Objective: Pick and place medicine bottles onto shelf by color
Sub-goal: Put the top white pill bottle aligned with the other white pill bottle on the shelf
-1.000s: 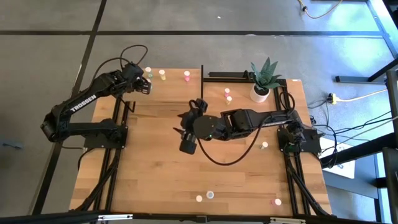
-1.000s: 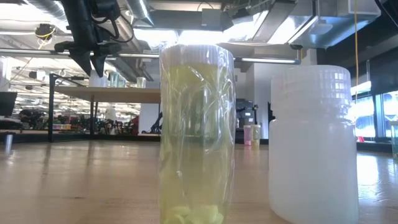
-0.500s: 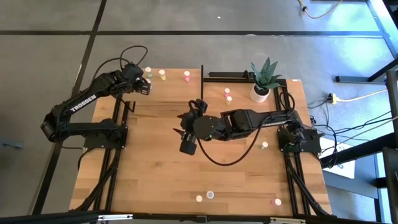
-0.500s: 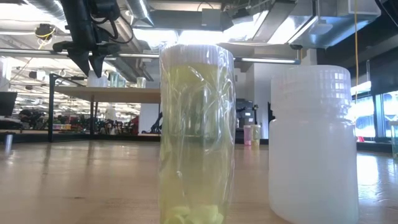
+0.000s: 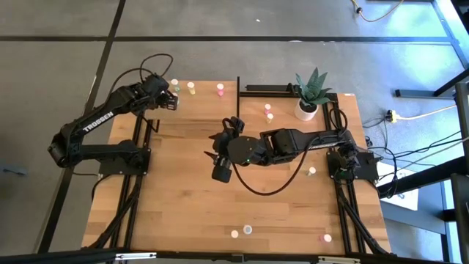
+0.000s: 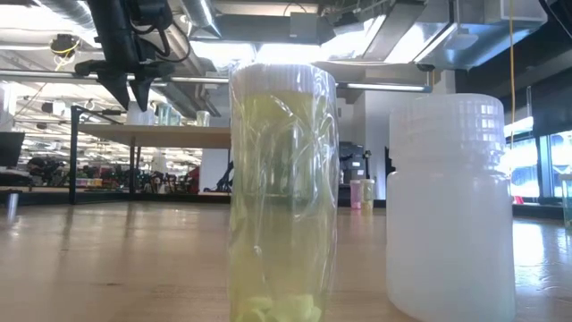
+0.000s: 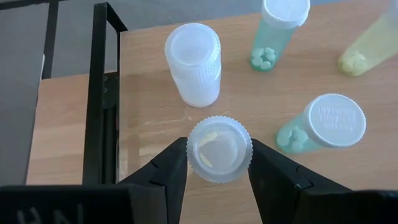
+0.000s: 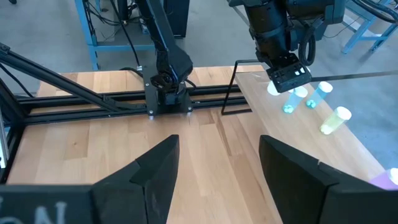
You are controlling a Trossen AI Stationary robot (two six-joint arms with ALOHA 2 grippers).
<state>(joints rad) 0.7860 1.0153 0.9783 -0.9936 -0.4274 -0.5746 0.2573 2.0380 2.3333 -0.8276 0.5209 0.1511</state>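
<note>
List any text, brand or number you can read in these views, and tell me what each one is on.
"TROSSEN": white letters along the left arm, read in the high view.
Embossed lettering on the white cap of the green bottle standing upright, left wrist view: too blurred to read.
Pale marks on the left wrist housing, cut off at the picture's edge: unreadable.
Nothing else readable.

Green spiky plant (image 5: pixel 314 83) in a white pot (image 5: pixel 306 110) upper right of the high view, yellow cable (image 5: pixel 419 114) on grey floor at right edge
</note>
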